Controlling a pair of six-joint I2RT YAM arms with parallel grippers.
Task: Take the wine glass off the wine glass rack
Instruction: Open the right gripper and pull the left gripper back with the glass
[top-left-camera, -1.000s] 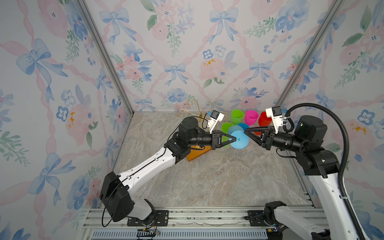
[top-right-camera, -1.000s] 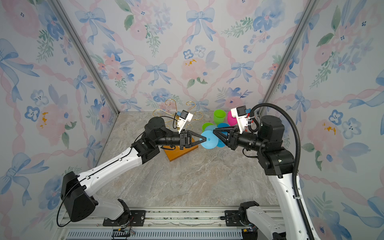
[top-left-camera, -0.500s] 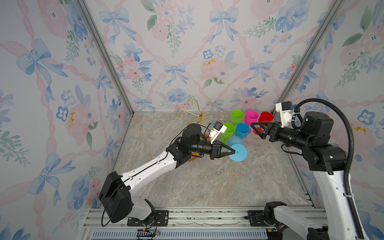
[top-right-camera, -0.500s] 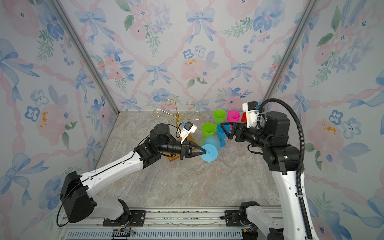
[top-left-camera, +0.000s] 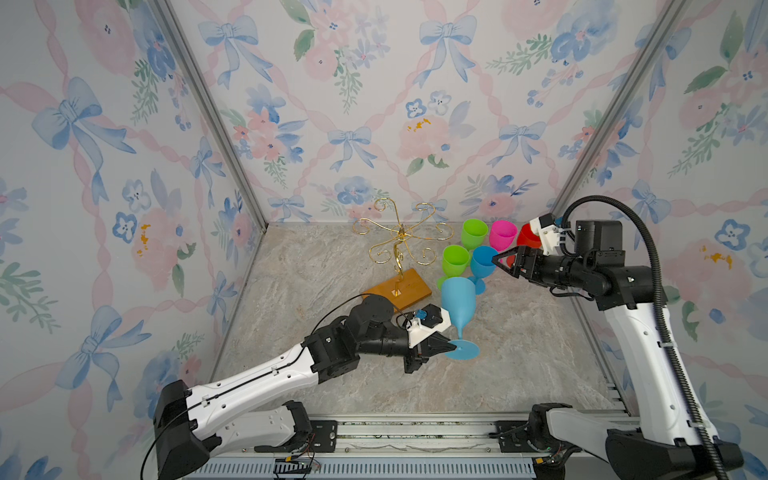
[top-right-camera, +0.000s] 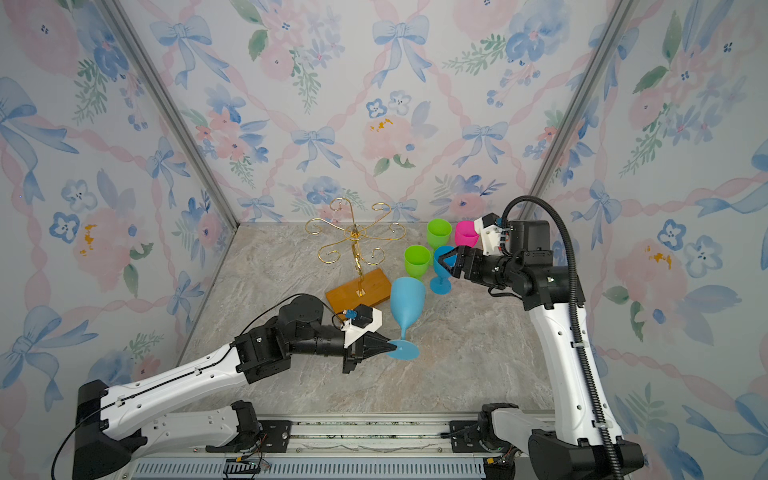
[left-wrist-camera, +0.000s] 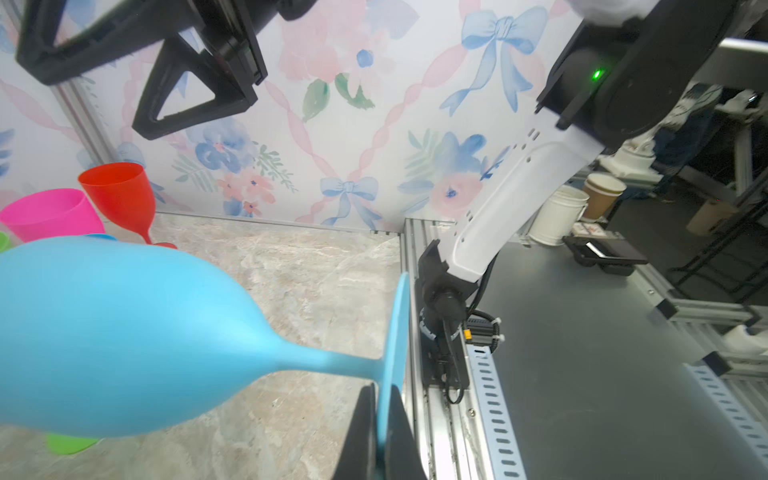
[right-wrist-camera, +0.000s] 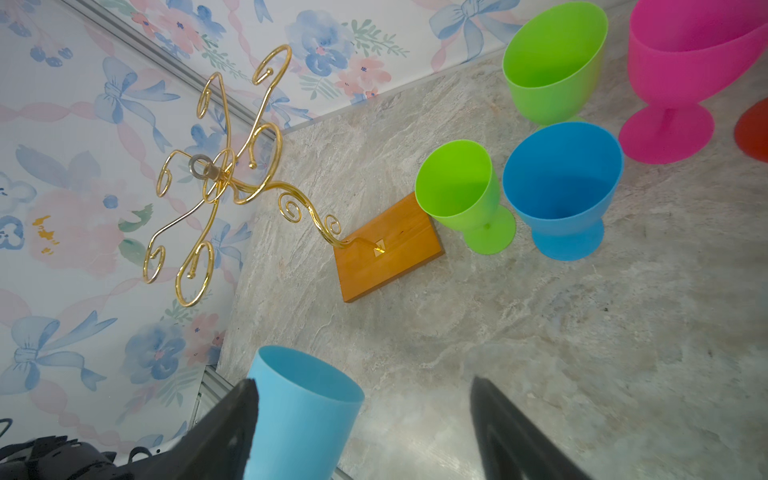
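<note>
The left jaws clamp the light-blue wine glass (top-left-camera: 458, 300) by its foot; right jaws stand open.

Wine glass rack (top-left-camera: 399, 253): stands on the tabletop (top-left-camera: 519, 374), at the back, left of the middle.
Five other wine glasses (top-left-camera: 482, 259): upright, grouped just right of the rack.
Wine glass (top-left-camera: 458, 299): before the group, right of the rack's base, its foot in the left tool (top-left-camera: 446, 347).
Right tool (top-left-camera: 500, 264): at the group's right side.
</note>
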